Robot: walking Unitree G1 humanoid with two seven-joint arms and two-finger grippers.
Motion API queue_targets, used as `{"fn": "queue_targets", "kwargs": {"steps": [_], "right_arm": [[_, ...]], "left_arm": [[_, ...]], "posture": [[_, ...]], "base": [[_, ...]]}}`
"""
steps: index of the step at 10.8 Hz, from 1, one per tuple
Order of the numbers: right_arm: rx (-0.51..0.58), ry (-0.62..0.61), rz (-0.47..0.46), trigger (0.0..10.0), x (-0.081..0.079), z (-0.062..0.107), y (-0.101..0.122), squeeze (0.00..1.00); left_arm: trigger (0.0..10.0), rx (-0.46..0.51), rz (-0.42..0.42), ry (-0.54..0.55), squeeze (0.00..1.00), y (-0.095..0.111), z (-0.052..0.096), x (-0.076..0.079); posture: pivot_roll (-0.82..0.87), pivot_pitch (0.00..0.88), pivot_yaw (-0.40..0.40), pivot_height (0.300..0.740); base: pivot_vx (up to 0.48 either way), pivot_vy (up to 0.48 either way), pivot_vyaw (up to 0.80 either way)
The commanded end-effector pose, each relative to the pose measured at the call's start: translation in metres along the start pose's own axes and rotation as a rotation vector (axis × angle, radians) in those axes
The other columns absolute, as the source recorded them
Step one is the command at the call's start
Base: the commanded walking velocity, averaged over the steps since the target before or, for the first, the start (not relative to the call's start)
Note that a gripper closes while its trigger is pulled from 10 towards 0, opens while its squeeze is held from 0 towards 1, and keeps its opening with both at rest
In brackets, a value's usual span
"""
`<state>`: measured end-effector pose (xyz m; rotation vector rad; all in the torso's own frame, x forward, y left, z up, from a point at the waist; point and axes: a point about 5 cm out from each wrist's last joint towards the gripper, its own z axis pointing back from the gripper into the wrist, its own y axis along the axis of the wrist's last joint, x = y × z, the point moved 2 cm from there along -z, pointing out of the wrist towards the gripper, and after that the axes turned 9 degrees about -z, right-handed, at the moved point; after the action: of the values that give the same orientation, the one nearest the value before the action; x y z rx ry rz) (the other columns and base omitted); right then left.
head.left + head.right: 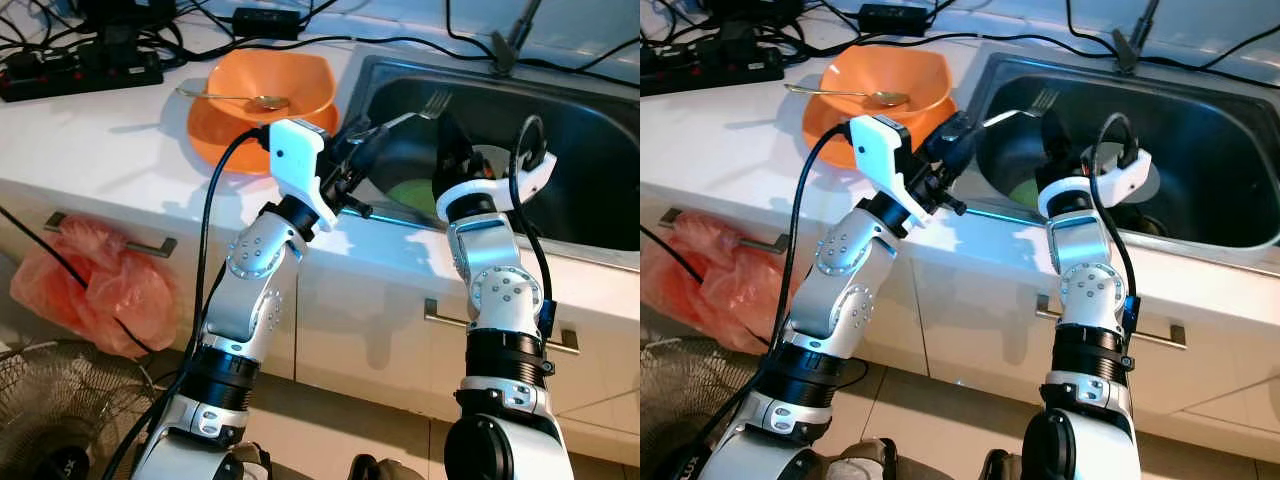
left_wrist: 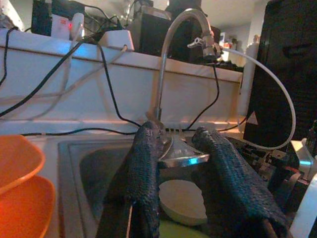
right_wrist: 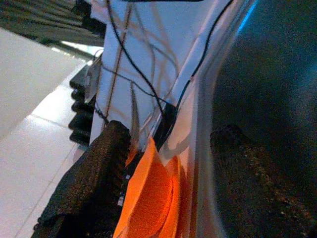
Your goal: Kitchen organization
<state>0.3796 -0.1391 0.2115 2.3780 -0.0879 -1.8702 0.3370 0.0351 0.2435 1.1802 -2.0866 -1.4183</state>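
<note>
My left gripper (image 1: pixel 372 135) is over the left rim of the steel sink (image 1: pixel 600 215), shut on the handle of a metal fork (image 1: pixel 432 101) whose tines point out over the basin. In the left wrist view the fork handle (image 2: pixel 182 159) sits pinched between the two black fingers. My right gripper (image 1: pixel 455 150) is above the sink, open with nothing between its fingers (image 3: pixel 94 183). Below it lie a green plate (image 1: pixel 412 195) and a white plate (image 2: pixel 182 201). Stacked orange bowls (image 1: pixel 265 105) stand on the counter left of the sink, with a spoon (image 1: pixel 235 98) laid across them.
A black power strip (image 1: pixel 80 70) and several cables run along the back of the white counter (image 1: pixel 90 140). The faucet (image 2: pixel 166 64) rises behind the sink. A pink plastic bag (image 1: pixel 95 280) hangs on a drawer handle, and a fan (image 1: pixel 60 410) stands on the floor.
</note>
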Motion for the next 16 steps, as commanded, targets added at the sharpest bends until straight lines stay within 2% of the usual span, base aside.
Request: {"fn": "queue_targets", "kwargs": {"steps": [1,3,7,12,15,16], "right_arm": [[-0.005,0.02,-0.045,10.0,-0.009,-0.005,-0.005,0.0],[-0.011,0.031,-0.097,10.0,-0.014,-0.006,-0.005,0.0],[-0.049,0.089,-0.135,10.0,-0.026,-0.005,-0.01,0.0],[-0.063,0.09,-0.139,10.0,-0.025,-0.005,-0.012,0.0],[-0.065,0.093,-0.134,10.0,-0.026,-0.004,-0.012,0.0],[-0.066,0.096,-0.129,0.0,-0.026,-0.004,-0.012,0.0]], "left_arm": [[10.0,0.034,-0.021,-0.01,0.0,0.009,-0.003,0.001],[10.0,0.023,-0.01,-0.024,0.0,0.006,-0.002,0.004],[10.0,-0.017,0.01,-0.079,0.0,-0.003,-0.001,0.013],[10.0,-0.04,0.029,-0.162,0.0,-0.006,0.001,0.026],[10.0,-0.048,0.026,-0.165,0.0,-0.007,0.002,0.026],[10.0,-0.054,0.02,-0.16,0.0,-0.008,0.002,0.024]], "posture": [[0.2,0.142,-0.045,0.74],[0.19,0.141,-0.043,0.74],[0.19,0.135,-0.04,0.74],[0.19,0.133,-0.04,0.74],[0.19,0.138,-0.042,0.74],[0.2,0.14,-0.043,0.74]], "base": [[0.0,0.0,0.0],[0.0,0.0,0.0],[0.0,0.0,0.0],[0.0,0.0,0.0],[0.0,0.0,0.0],[0.0,0.0,0.0]]}}
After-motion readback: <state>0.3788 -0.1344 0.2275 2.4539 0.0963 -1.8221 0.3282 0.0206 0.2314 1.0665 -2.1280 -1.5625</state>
